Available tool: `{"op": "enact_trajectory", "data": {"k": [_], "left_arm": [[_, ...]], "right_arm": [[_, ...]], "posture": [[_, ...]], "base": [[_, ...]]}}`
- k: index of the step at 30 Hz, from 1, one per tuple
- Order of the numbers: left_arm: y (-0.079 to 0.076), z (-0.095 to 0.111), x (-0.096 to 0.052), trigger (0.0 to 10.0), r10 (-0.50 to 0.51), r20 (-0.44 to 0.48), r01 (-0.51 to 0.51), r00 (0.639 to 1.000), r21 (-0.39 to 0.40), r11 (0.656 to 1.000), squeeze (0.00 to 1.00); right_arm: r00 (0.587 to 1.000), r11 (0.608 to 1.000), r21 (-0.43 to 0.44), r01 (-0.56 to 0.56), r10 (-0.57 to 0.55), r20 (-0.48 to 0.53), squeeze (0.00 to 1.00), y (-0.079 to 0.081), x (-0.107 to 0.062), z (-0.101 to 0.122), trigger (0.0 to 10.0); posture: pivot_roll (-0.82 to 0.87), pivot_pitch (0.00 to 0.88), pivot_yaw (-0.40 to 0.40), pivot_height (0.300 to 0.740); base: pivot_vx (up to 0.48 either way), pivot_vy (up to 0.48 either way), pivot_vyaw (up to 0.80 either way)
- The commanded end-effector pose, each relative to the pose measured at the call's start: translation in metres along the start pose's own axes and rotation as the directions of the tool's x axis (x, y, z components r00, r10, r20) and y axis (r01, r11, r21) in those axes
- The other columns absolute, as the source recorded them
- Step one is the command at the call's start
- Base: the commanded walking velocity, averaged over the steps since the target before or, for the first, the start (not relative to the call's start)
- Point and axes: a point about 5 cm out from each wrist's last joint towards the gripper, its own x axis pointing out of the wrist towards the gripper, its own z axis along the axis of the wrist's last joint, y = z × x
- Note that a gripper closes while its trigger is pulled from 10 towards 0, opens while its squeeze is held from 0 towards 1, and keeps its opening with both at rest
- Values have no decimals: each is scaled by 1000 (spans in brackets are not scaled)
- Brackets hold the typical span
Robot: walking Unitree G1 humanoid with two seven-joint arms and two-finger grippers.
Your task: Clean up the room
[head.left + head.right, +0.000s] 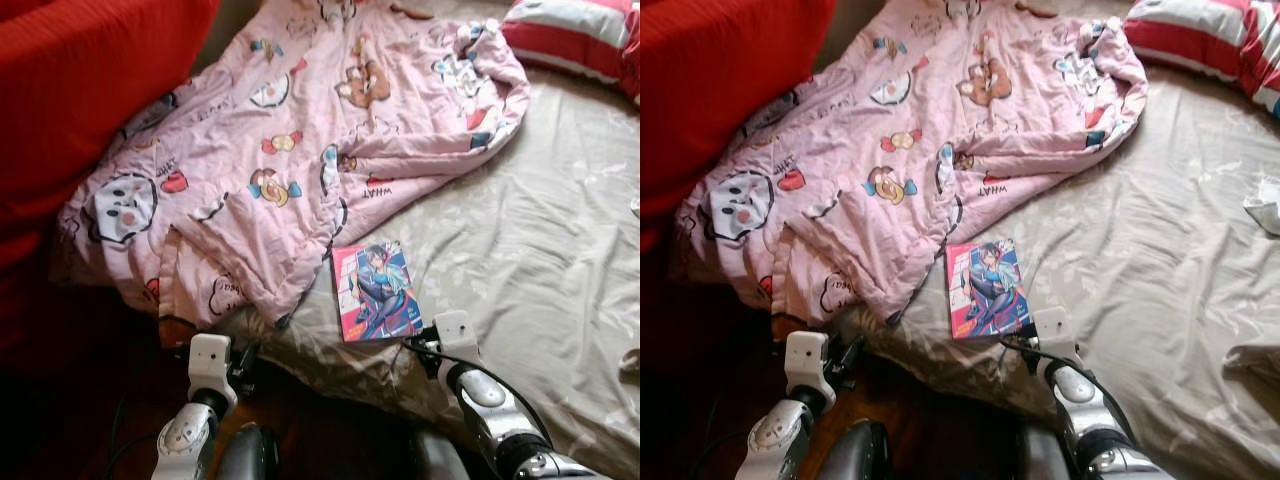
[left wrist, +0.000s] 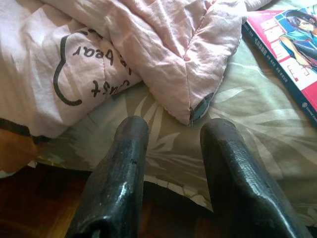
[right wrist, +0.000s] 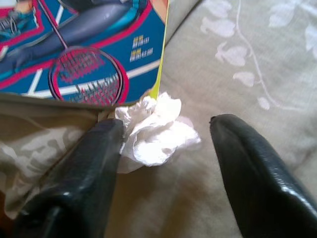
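A crumpled white tissue [image 3: 156, 131] lies on the beige bed sheet [image 3: 237, 54], touching the corner of a colourful comic book [image 3: 84, 44]. My right gripper [image 3: 168, 126] is open and straddles the tissue, one finger [image 3: 99, 148] against its edge. In the eye views this gripper [image 1: 422, 350] sits at the bed's near edge just below the book [image 1: 375, 290]. My left gripper [image 2: 176, 129] is open with nothing in it. It hovers at the bed edge below a corner of the pink cartoon blanket [image 2: 163, 49].
The pink blanket [image 1: 300, 140] is spread over the bed's left half. A red and white striped pillow [image 1: 580, 35] lies far right, and a red cover [image 1: 80, 90] on the left. Another white tissue [image 1: 1265, 205] rests at the sheet's right edge. Dark wooden floor [image 1: 320, 420] runs below.
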Motion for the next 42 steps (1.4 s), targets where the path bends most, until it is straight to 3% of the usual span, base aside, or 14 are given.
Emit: {"op": "enact_trajectory", "data": {"k": [1, 18, 36, 42], "left_arm": [[4, -11, -9, 10000, 13, -51, -14, 999, -10, 1000, 0], [4, -8, -8, 10000, 16, -68, -16, 998, -5, 1000, 0], [2, -7, -2, 10000, 18, -80, -18, 997, -4, 1000, 0], [3, -7, -2, 10000, 22, -80, -22, 997, -4, 1000, 0]], "right_arm": [[999, 1000, 4, -10, 10, -37, 0, 4, -2, -10, 0], [999, 998, 47, -36, 37, -31, 0, 15, -2, -10, 0], [998, 996, 87, -6, 11, -55, 0, 13, -5, -22, 0], [1000, 992, 123, 28, -27, -10, 0, 11, -7, -20, 0]], "posture": [[8, 352, 50, 611], [12, 347, 55, 611], [-1, 316, 54, 611], [-6, 303, 51, 611]], "base": [[0, 0, 0], [0, 0, 0], [0, 0, 0], [0, 0, 0]]}}
